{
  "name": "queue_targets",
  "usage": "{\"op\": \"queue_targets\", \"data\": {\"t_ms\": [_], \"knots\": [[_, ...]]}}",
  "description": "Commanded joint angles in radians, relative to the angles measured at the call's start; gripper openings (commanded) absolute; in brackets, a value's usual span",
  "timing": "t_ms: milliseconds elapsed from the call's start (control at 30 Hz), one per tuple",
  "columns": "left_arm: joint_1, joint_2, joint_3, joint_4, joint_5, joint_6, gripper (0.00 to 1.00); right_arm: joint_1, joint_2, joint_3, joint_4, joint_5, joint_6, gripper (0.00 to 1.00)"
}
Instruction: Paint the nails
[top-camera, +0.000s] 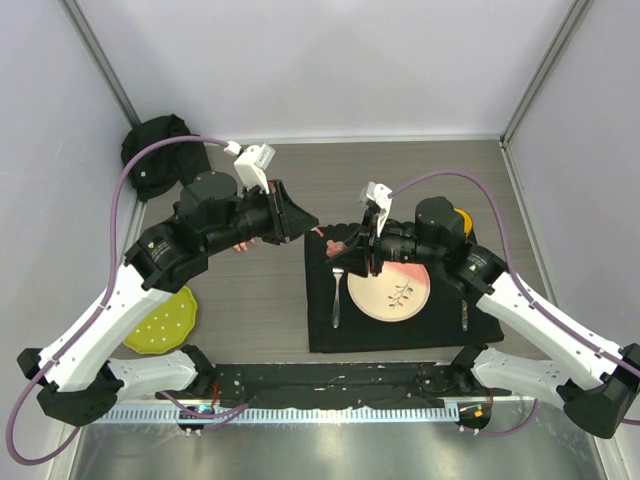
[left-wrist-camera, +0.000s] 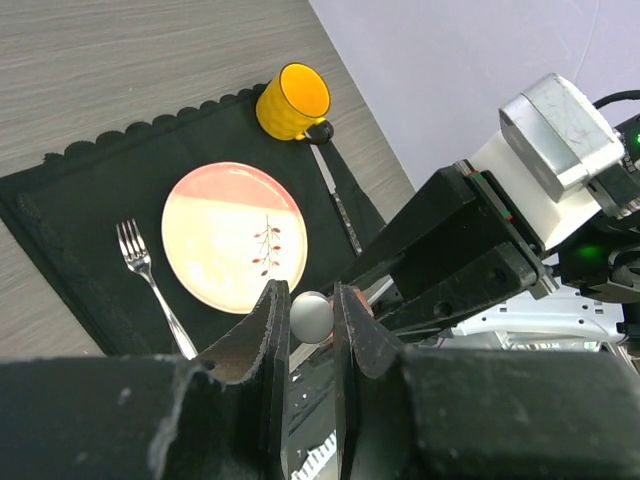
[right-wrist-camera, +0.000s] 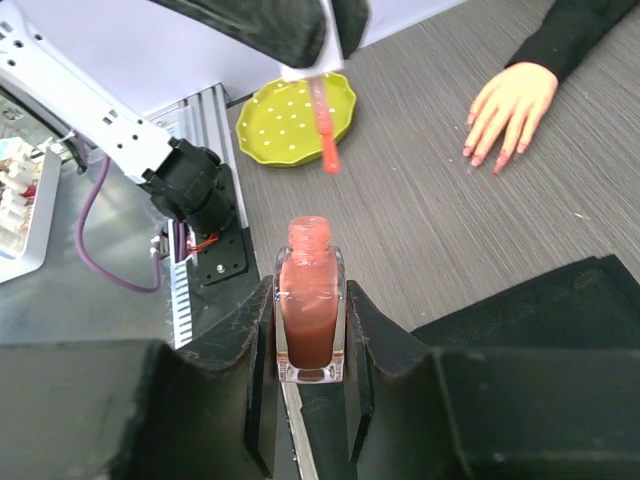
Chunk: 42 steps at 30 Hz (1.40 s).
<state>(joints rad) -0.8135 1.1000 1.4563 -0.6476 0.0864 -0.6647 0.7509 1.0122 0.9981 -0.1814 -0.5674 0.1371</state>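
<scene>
The pale mannequin hand with a black sleeve lies flat on the grey table. Its pinkish-red nails point toward my right wrist camera. In the top view the hand is mostly hidden under my left arm. My right gripper is shut on an open bottle of pink polish, held upright above the table. My left gripper is shut on the round white cap. Its red-coated brush hangs in the air above and beyond the bottle. The two grippers, left and right, are close together.
A yellow-green dotted dish sits at the near left. A black placemat holds a pink-and-cream plate, a fork, a knife and a yellow mug. Enclosure walls stand on three sides.
</scene>
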Motion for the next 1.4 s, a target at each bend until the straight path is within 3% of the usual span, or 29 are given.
{"op": "queue_targets", "data": {"t_ms": [0,1367], "knots": [[-0.004,-0.005,0.033,0.017,0.002,0.01,0.0,0.01,-0.026,-0.003,0.086,-0.057,-0.001,0.02],[-0.006,0.0,0.006,0.06,0.082,-0.027,0.0,0.015,-0.026,-0.007,0.122,-0.005,0.016,0.01]]}}
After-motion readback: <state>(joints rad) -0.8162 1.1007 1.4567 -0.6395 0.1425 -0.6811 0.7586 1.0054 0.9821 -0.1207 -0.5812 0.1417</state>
